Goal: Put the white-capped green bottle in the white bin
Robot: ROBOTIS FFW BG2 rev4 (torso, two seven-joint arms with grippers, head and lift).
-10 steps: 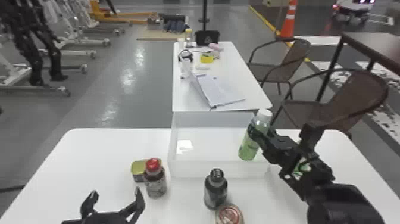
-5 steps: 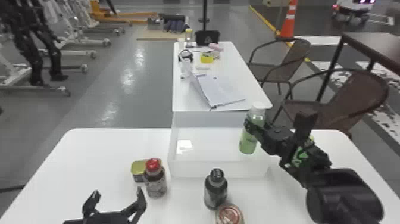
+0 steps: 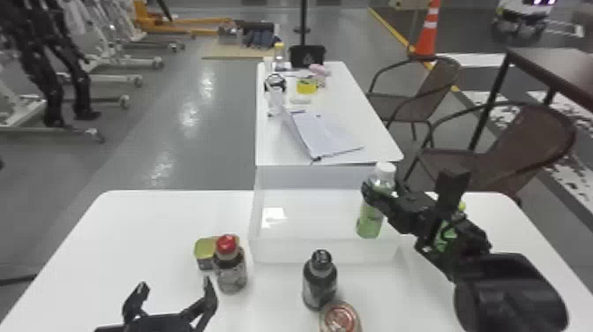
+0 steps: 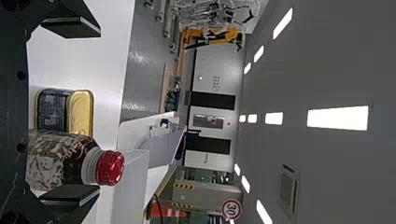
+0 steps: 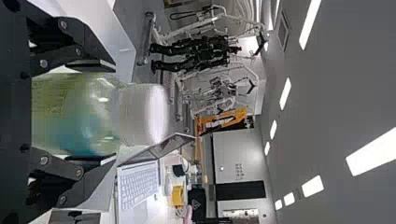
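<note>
Loosely, the green bottle (image 3: 370,217) sits inside the right claw (image 3: 380,190).

Head cam looks forward and down at the bin (image 3: 282,252); wrist cams face out past it, left from its front-left, right super close on the bottle (image 5: 74,114). All catch the far table (image 3: 272,145).

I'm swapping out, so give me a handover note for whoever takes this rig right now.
Right gripper: fingers opening around the white-capped green bottle, roughly upright.
Left gripper: open, near the red-capped bottle.
White bin: on the table; the green bottle is over or inside it. Can't tell if it touches the bottom.
Done: bottle grasped and at the bin.
Left: likely lower if needed, finish releasing, clear the arm.
</note>
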